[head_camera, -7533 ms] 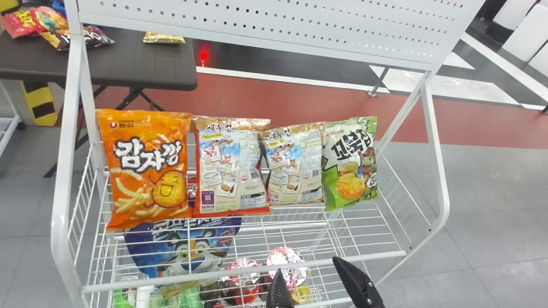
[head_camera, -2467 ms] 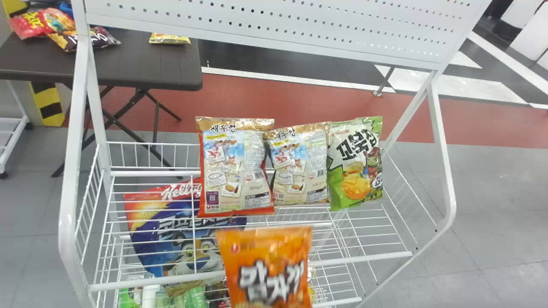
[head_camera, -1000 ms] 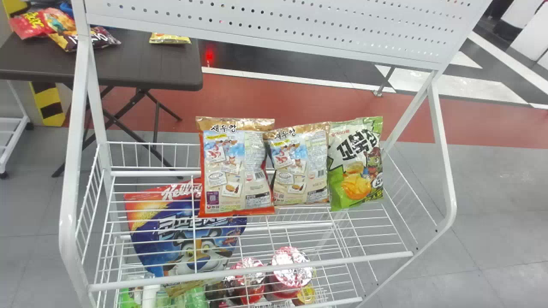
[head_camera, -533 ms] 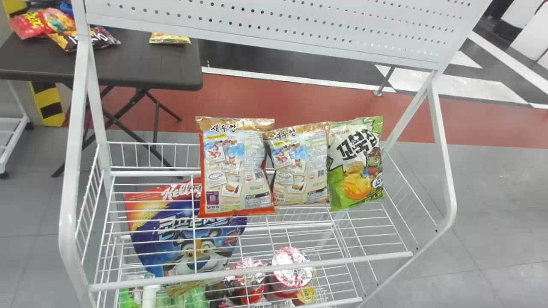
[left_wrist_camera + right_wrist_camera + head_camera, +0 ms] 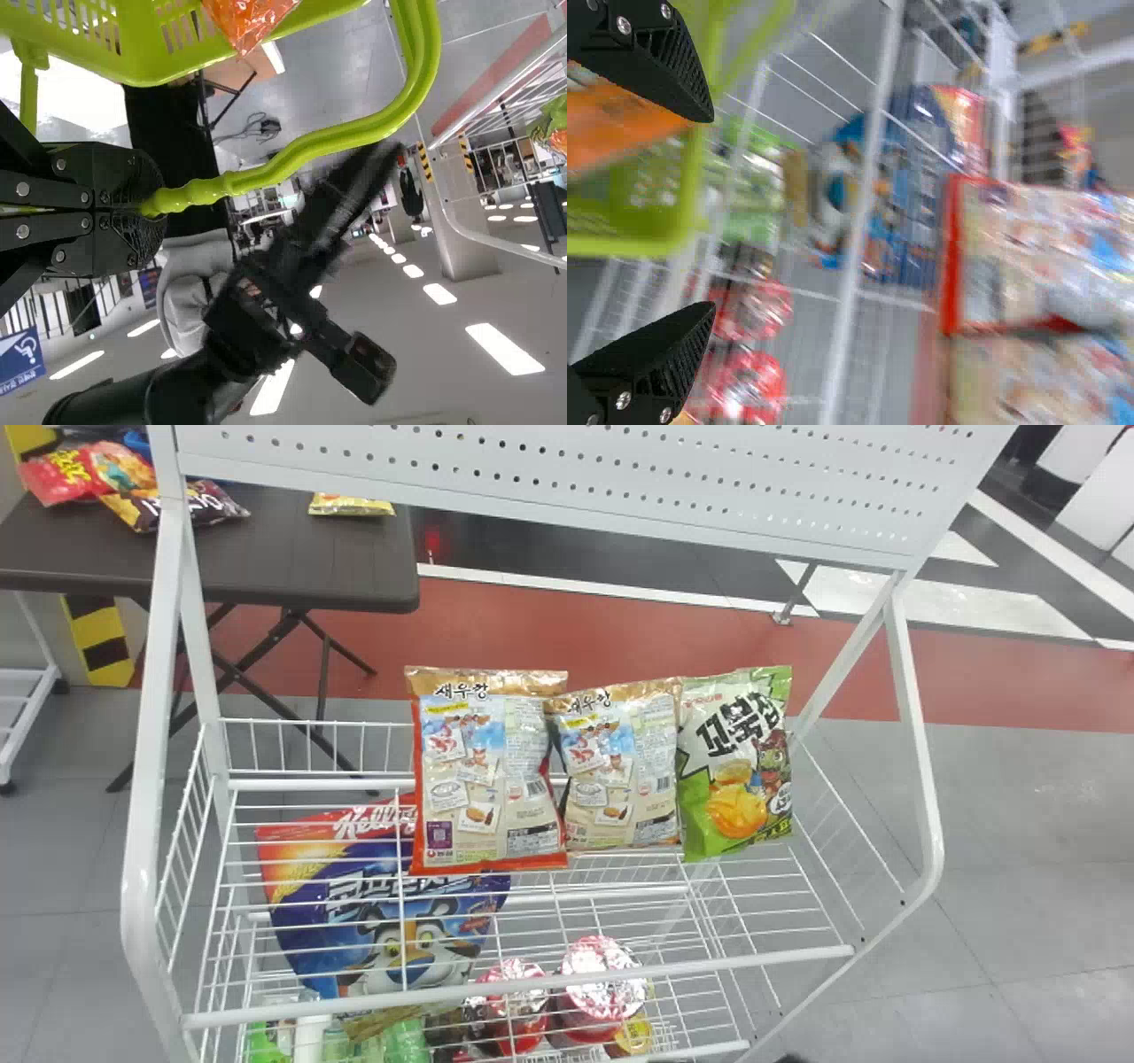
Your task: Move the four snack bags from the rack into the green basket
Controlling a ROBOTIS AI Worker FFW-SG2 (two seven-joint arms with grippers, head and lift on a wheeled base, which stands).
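Note:
A sliver of my right gripper [image 5: 789, 1059] shows at the head view's bottom edge. Two beige snack bags [image 5: 492, 779] [image 5: 620, 771] and a green one [image 5: 737, 771] stand side by side on the rack. In the left wrist view my left gripper [image 5: 146, 204] is shut on the green basket's handle [image 5: 354, 128], and an orange bag [image 5: 252, 18] lies in the basket [image 5: 133, 62]. The right wrist view has my right gripper [image 5: 713, 212] open, nothing between its fingers; beyond are the basket [image 5: 633, 243] with the orange bag [image 5: 611, 128] and a beige bag [image 5: 1036, 248].
White wire rack [image 5: 523, 989] with side frames and a perforated panel [image 5: 567, 478] above. A blue cereal bag [image 5: 390, 921] and red cups [image 5: 598, 992] are on the level below. Behind at left stands a dark table [image 5: 292, 558] with other snacks.
The orange bag has left the rack's left end, passed the front middle downward, and is now in the basket. My right gripper's tip has reappeared at the head view's bottom edge.

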